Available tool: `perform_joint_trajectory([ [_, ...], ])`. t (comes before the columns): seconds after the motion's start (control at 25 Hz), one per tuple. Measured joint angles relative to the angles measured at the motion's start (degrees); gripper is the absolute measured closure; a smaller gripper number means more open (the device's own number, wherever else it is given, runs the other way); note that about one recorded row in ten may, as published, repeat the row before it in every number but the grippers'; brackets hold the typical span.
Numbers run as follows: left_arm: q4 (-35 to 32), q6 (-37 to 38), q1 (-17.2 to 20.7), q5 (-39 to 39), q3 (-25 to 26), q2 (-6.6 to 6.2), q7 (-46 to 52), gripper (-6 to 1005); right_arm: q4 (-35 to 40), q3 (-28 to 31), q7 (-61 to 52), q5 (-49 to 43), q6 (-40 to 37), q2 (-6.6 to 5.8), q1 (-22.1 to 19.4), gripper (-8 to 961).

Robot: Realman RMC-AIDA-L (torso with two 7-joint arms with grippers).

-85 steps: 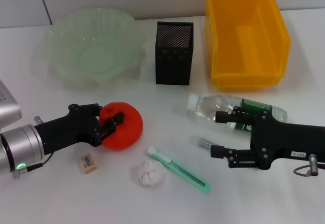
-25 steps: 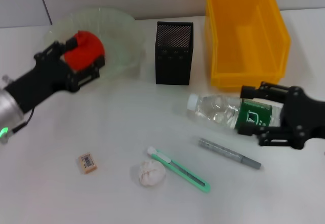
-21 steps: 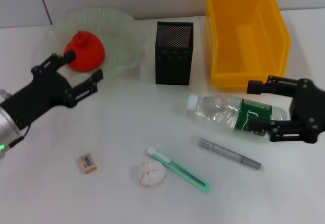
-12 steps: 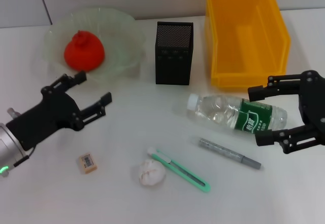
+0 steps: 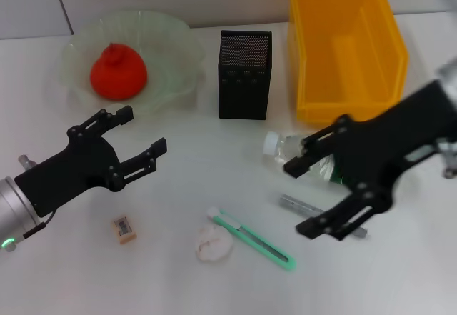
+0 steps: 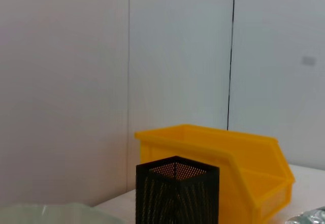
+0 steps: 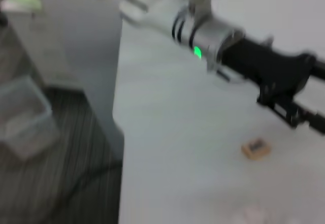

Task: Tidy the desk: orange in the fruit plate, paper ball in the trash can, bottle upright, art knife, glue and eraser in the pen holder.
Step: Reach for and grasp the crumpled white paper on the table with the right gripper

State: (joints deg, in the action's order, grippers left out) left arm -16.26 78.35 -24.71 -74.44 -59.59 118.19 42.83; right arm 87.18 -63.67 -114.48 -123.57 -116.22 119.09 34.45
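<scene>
The orange (image 5: 118, 72) rests inside the pale-green fruit plate (image 5: 173, 33) at the back left. My left gripper (image 5: 145, 129) hangs open and empty in front of the plate. My right gripper (image 5: 296, 199) is open, its fingers spread over the lying bottle (image 5: 280, 146) and the grey glue (image 5: 289, 202), hiding part of both. The mint-green art knife (image 5: 253, 238) and the paper ball (image 5: 213, 242) lie at the front centre. The eraser (image 5: 123, 229) lies front left. The black pen holder (image 5: 245, 83) and yellow trash can (image 5: 346, 51) stand at the back.
The left wrist view shows the pen holder (image 6: 176, 193) in front of the trash can (image 6: 238, 173), with a wall behind. The right wrist view shows the left arm (image 7: 264, 66), the eraser (image 7: 255, 149) and the table's left edge with floor beyond.
The left gripper let go of the orange in the fruit plate and drew back toward the front. The right gripper swung left, turning above the bottle and glue.
</scene>
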Motion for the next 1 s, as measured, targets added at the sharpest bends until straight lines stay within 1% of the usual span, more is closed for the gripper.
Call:
perform_joint_trajectory([
  [0.04,0.00,-0.26,-0.03,-0.01,-0.11,-0.01,0.01,176,0.27,-2.08,-1.01,-1.91,0.55,0.02,1.04,125],
  [0.08,0.00,-0.26,-0.03,-0.01,-0.11,-0.01,0.01,176,1.41,-6.23,-2.46,-4.42,2.04,0.21,2.28,125],
  [0.12,0.00,-0.26,-0.03,-0.01,-0.11,-0.01,0.01,176,1.92,-7.81,-3.22,-4.83,2.86,0.27,2.58,125],
  [0.16,0.01,-0.46,-0.08,-0.01,-0.19,-0.03,0.06,177,1.92,-7.81,-3.22,-4.83,2.86,0.27,2.58,125],
  [0.2,-0.12,-1.43,-0.30,-0.01,-0.24,-0.29,0.92,177,2.39,-9.43,-4.52,-5.24,3.84,0.30,2.95,125],
  [0.24,-0.12,-1.43,-0.30,-0.01,-0.24,-0.29,0.92,177,2.76,-11.05,-6.03,-5.58,4.69,0.31,3.41,125],
  [0.28,-0.32,-1.92,-0.32,0.00,-0.10,-0.46,1.65,177,3.14,-13.58,-10.16,-7.20,5.97,0.28,4.62,125],
  [0.32,-0.32,-1.92,-0.32,0.00,-0.10,-0.46,1.65,178,3.14,-13.58,-10.16,-7.20,5.97,0.28,4.62,125],
  [0.44,-0.59,-3.26,-0.34,0.22,0.04,-0.68,2.29,179,3.55,-17.43,-17.23,-10.21,6.74,0.25,7.06,126],
  [0.48,-0.64,-3.65,-0.34,0.26,0.05,-0.68,2.24,179,3.63,-20.88,-23.04,-12.69,7.25,0.26,9.17,126],
  [0.56,-0.80,-5.08,-0.36,0.33,0.10,-0.68,2.30,179,3.45,-23.97,-28.84,-15.27,8.47,0.28,11.06,126],
  [0.6,-0.85,-5.49,-0.37,0.35,0.16,-0.68,2.36,180,3.45,-23.97,-28.84,-15.27,8.47,0.28,11.06,126],
  [0.68,-0.94,-6.46,-0.42,0.48,0.69,-0.58,2.47,180,3.04,-26.69,-33.37,-17.01,9.58,0.33,12.54,126],
  [0.72,-0.96,-6.74,-0.43,0.54,1.36,-0.45,2.46,181,2.57,-28.99,-35.59,-17.62,10.11,0.38,13.67,126],
  [1.0,-1.14,-6.78,-0.66,0.52,1.69,-0.23,2.47,183,0.15,-34.10,-34.12,-17.69,12.42,0.44,14.85,126],
])
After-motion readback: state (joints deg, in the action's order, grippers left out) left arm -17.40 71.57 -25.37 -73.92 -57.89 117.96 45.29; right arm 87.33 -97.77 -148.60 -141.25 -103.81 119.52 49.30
